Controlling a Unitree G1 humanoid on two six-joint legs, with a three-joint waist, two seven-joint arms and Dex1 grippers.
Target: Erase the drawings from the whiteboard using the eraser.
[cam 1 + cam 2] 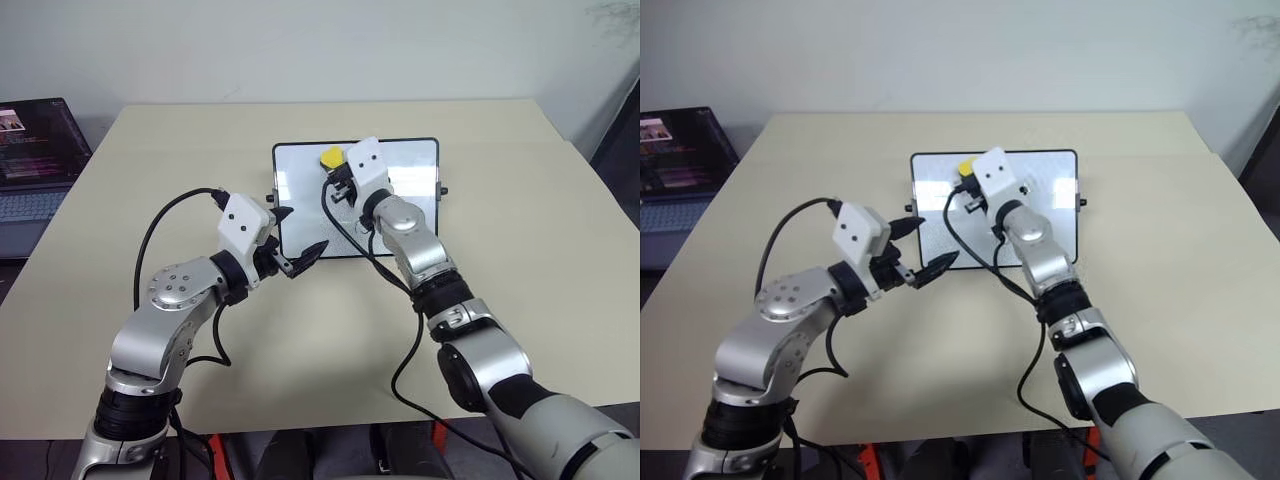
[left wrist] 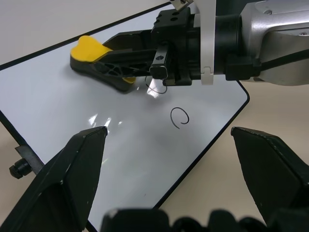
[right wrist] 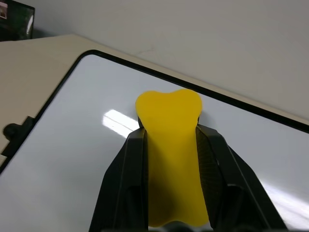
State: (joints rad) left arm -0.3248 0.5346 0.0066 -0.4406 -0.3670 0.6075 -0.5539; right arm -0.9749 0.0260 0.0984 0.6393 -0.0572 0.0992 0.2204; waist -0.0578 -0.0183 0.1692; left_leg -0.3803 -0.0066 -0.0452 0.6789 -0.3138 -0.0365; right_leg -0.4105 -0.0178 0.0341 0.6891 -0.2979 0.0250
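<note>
The right gripper [image 3: 169, 145] is clamped on the eraser [image 3: 170, 145], a bright yellow block with a waisted, bone-like outline and a dark underside, its long axis running along the two black fingers and its flared end sticking out beyond their tips. It sits over the far half of the whiteboard [image 1: 410, 160], towards the board's far-left corner. The left wrist view shows one small black loop [image 2: 179, 117] drawn on the glossy white surface, and a second loop [image 2: 155, 88] partly hidden beneath the right gripper's body; both lie nearer the board's near edge than the eraser, so the wipe would probably have to draw back along the board's middle. Whether a third loop remains cannot be told. The board is a smooth, reflective rectangle with a thin black frame, rounded corners and small black knobs at its short sides, lying flat on the matte beige table [image 1: 540, 250]. The left gripper [image 1: 290, 242], fingers spread apart and empty, hovers at the board's near-left corner; the right arm is plainly the one placed for the wipe.
</note>
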